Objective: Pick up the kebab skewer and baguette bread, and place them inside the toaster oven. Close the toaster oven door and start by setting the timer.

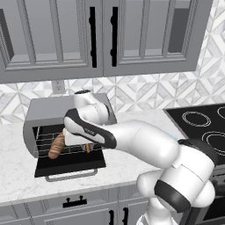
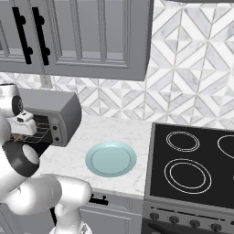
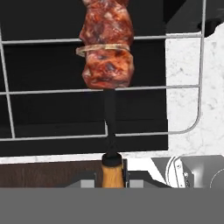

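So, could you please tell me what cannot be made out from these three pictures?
- Pincer state: in the left base view the arm covers the fingers, so open or shut cannot be told.
- Kebab skewer: its top is cut off by the hand view's upper edge.
- Toaster oven knobs: too small to read in the right base view.
- Baguette bread: its right side is hidden behind the arm in the left base view.

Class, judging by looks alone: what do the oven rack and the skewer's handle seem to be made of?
Rack: probably bare metal wire, going by its thin, pale grey, shiny rods. Skewer handle: possibly wood, being matte orange-brown with a dark collar, though the render leaves it open.
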